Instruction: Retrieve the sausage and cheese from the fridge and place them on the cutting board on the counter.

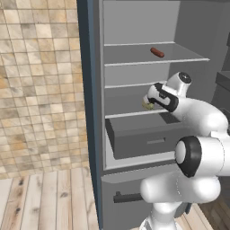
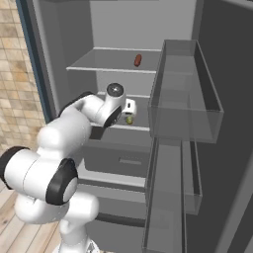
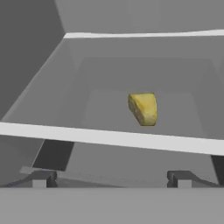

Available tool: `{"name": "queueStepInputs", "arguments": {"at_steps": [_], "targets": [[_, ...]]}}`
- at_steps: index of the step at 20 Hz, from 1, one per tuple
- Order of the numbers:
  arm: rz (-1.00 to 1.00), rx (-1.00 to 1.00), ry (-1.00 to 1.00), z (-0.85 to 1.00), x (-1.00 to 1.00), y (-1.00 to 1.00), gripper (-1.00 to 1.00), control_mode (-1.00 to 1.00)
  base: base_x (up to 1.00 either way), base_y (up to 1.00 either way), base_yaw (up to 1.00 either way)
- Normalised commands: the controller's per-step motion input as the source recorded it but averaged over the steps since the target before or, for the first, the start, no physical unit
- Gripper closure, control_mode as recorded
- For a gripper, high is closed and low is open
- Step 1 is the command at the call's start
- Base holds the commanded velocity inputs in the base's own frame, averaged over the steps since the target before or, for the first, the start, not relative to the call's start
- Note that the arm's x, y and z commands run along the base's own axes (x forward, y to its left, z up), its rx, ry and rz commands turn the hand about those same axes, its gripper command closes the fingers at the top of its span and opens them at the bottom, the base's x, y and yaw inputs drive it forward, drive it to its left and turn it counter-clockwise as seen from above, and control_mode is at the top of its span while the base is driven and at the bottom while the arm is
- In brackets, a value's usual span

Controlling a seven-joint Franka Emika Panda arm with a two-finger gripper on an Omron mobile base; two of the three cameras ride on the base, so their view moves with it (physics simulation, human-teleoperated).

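Step in hand: reaching into the open fridge [image 1: 134,31] for the cheese [image 3: 143,108], judged from the hand aimed at the lower shelf.
Fridge wall and shelves: the dark blue cabinet side stands at the left, and the grey shelves run right from it, with a drawer [image 1: 143,137] below the shelf being worked.
Cheese: a small yellow lump on the lower shelf, just past the shelf's pale front edge; in the hand view it lies a little right of centre, beyond the fingertips.
Gripper: the gripper [image 3: 109,178] has its jaws spread wide and holds nothing; the cheese is not yet between them.
How to do it well: shift slightly right so the lump is centred, clear the shelf lip, advance until the fingers straddle it, then close gently, since the lump is small and could be nudged away.
Sausage: the sausage [image 1: 157,52] lies on the shelf one level up, toward the right and far back, untouched.
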Motion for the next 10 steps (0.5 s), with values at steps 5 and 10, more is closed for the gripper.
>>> {"name": "queueStepInputs", "arguments": {"at_steps": [5,10], "targets": [[0.00,0.00,0.00,-0.21,0.44,-0.02,-1.00,-1.00,0.00,0.00,0.00],[0.00,0.00,0.00,-0.21,0.36,-0.10,-1.00,-1.00,0.00,0.00,0.00]]}}
